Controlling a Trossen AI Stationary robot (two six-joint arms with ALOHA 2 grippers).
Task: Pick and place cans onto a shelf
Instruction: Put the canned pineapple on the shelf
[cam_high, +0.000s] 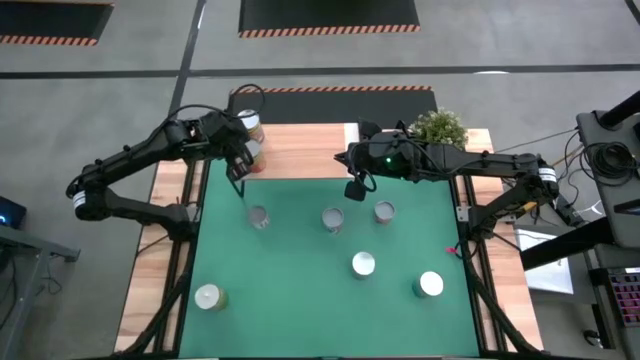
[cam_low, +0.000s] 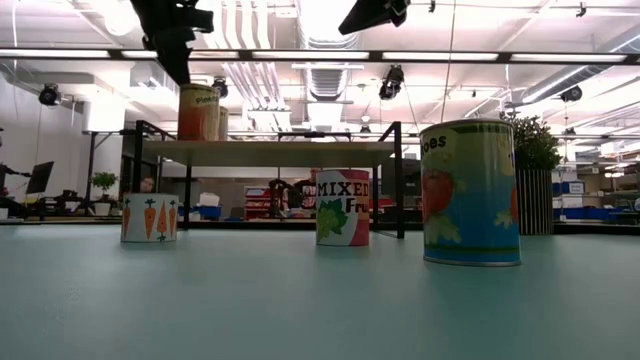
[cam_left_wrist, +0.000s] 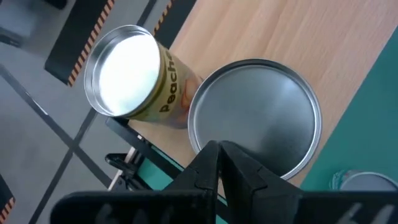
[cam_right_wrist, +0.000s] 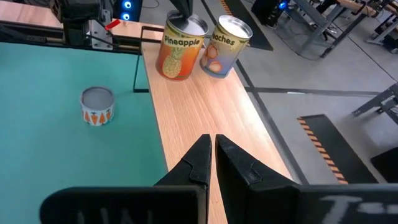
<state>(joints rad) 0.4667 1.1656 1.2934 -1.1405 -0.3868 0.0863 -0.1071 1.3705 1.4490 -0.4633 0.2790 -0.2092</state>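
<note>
Cans: two stand side by side at the left end of the shelf (cam_high: 300, 150), a pineapple can (cam_right_wrist: 181, 50) and a peaches can (cam_right_wrist: 226, 42); six more stand apart on the green table mat (cam_high: 300, 280), among them a carrot can (cam_right_wrist: 97, 105) at far left, a mixed-fruit can (cam_low: 342, 207) at far centre and a tomato can (cam_low: 470, 192) nearer. Left gripper (cam_left_wrist: 219, 149): fingers pressed together, holding nothing, poised just above the pineapple can's lid. Right gripper (cam_right_wrist: 211, 146): fingers pressed together, empty, above the right end of the shelf; a potted plant (cam_high: 438, 127) stands to the right of the shelf.
</note>
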